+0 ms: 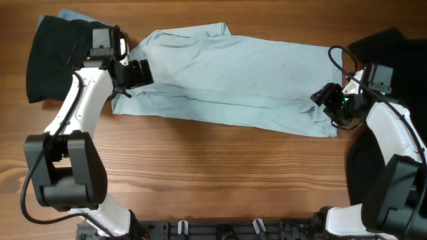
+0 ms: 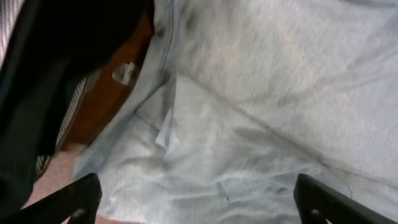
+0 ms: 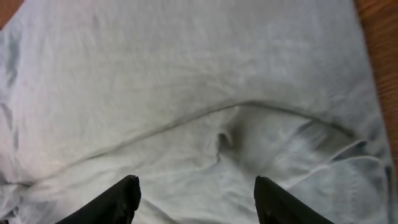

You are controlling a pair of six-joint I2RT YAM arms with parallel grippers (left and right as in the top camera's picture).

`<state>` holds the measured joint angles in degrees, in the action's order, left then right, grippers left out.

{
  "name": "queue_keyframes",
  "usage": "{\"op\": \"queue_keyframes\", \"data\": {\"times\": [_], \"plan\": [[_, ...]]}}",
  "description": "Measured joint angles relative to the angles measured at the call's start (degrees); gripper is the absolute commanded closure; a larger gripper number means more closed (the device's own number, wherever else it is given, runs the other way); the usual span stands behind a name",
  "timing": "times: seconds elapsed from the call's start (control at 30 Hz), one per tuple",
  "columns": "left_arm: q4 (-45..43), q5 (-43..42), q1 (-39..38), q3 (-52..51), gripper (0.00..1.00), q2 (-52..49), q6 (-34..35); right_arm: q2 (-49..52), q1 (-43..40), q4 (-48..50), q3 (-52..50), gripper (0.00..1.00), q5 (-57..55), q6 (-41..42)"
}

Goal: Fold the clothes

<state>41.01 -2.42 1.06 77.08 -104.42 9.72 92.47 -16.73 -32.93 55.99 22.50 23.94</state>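
Left end effector (image 1: 141, 72) hovered over the left end of the pale light-blue T-shirt (image 1: 227, 80), its fingers (image 2: 81, 199) spread wide apart with nothing clamped between them; only wrinkled cloth and a seam lay beneath. Behind that arm, at the far left of the wooden desk (image 1: 213, 173), sat a black garment (image 1: 57, 60). The T-shirt lay across the middle of the desk as a long band running left to right. Over its right end stood the right end effector (image 1: 327, 100), fingers (image 3: 118, 199) parted and gripping nothing, above creased fabric. Another black garment (image 1: 387, 47) lay at the far right, just beside the T-shirt's end.
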Motion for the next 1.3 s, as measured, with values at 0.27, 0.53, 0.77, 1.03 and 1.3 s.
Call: {"op": "queue_keyframes", "data": {"times": [0.27,0.53,0.77,1.03,1.3], "plan": [[10.6,-0.8,0.0,0.1,0.21,0.6,-0.4,0.0,-1.9,-14.6,3.2,0.32,-0.9,-1.5],[8.9,2.7,0.2,-4.6,0.17,0.3,-0.4,0.0,-1.9,-16.4,-3.1,0.42,-4.4,-1.3],[3.0,3.5,2.0,-7.9,0.21,-1.8,-0.4,0.0,-1.9,-5.9,-8.7,0.56,-3.0,-0.7],[-1.0,2.5,2.5,-7.9,0.64,-6.6,-0.2,0.0,-1.9,0.8,-12.8,0.83,-2.1,1.9],[0.3,2.3,2.9,-7.3,0.96,-7.1,-0.6,0.0,-1.8,0.2,-13.6,0.96,-2.0,1.7]]}}
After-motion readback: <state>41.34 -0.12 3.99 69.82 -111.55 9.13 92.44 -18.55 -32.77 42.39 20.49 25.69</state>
